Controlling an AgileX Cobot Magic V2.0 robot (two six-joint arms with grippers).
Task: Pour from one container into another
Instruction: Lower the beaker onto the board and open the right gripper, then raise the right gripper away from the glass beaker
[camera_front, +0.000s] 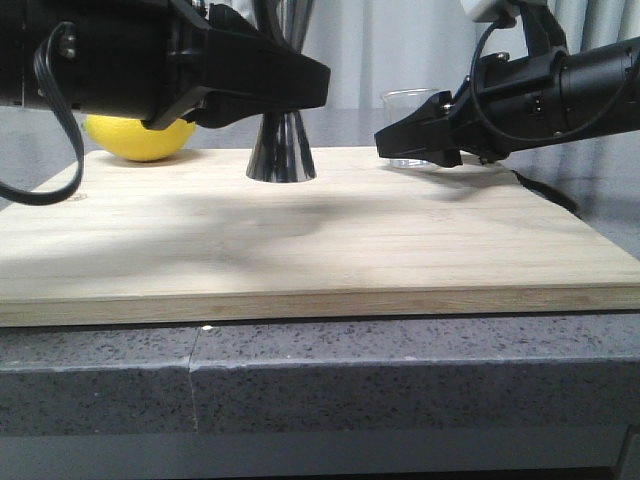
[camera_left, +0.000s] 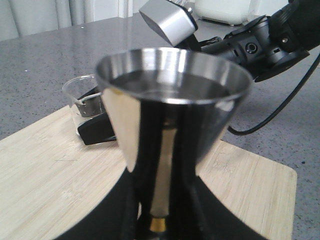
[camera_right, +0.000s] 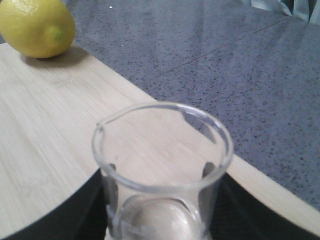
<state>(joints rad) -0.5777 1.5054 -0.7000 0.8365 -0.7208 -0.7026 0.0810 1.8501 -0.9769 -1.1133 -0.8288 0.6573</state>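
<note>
Left claw (camera_front: 300, 85) clamps the jigger (camera_front: 281, 150) mid-board; right claw (camera_front: 400, 140) clamps the beaker (camera_front: 408, 101) near the board's (camera_front: 300, 250) far edge; lemon (camera_front: 140, 137) far-left; front half open.

A grey speckled stone worktop (camera_front: 300, 370) runs across the room, with a thin seam in its front edge, and a pale wooden board (camera_front: 300, 250) lies flat on it under soft, even light that throws blurred shadows. Behind hang pale pleated curtains (camera_front: 400, 45), perhaps over a window. Far back stands a white rounded appliance (camera_left: 225, 10), too blurred to tell what it is.
</note>
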